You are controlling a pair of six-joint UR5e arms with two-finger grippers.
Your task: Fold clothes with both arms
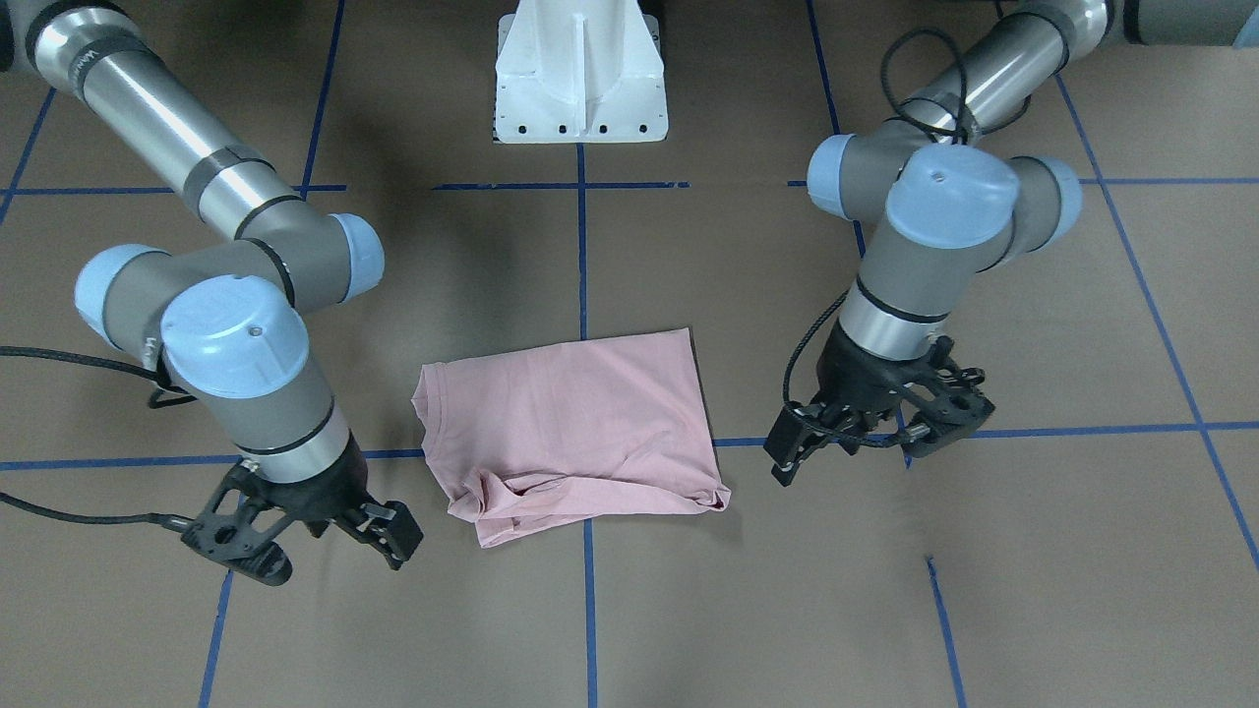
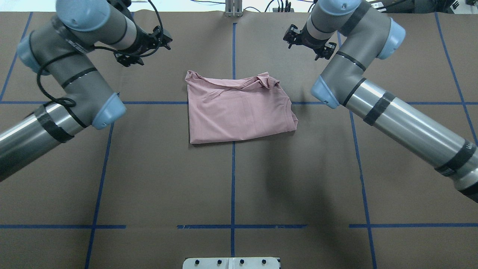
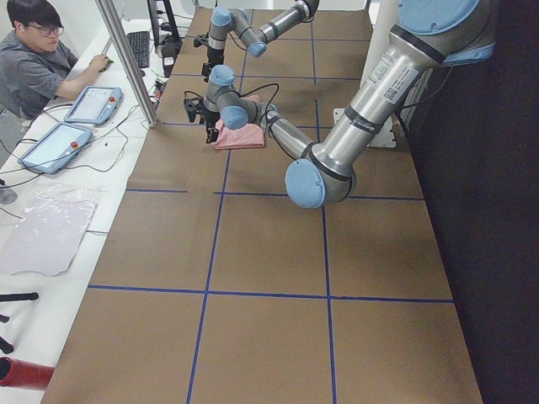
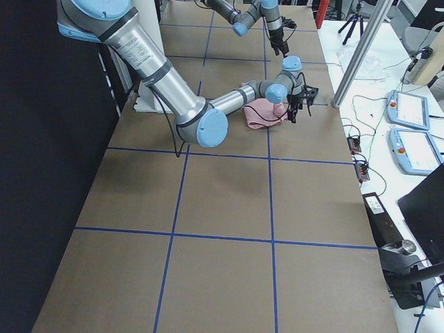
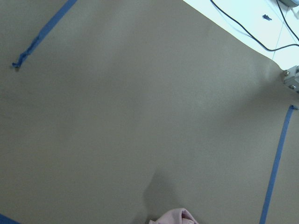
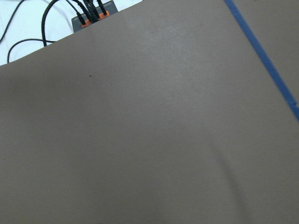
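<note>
The clothes are one pale pink T-shirt (image 1: 570, 423) (image 2: 235, 108), folded into a rough rectangle on the brown table. Its bunched sleeve and collar edge lies on the side far from the robot's base. No print shows. My left gripper (image 1: 870, 438) (image 2: 143, 46) hangs open above the table beside the shirt's far corner, holding nothing. My right gripper (image 1: 320, 546) (image 2: 308, 41) is open and empty too, off the opposite far corner. Neither touches the cloth. The left wrist view catches only a pink tip of the shirt (image 5: 175, 217); the right wrist view shows bare table.
Blue tape lines (image 2: 233, 179) cross the brown table cover. The white pedestal base (image 1: 580, 79) stands at the robot's side. Beyond the table's far edge a person (image 3: 34, 59) sits at a bench with tablets (image 3: 93, 105), cables and a metal post (image 3: 126, 59).
</note>
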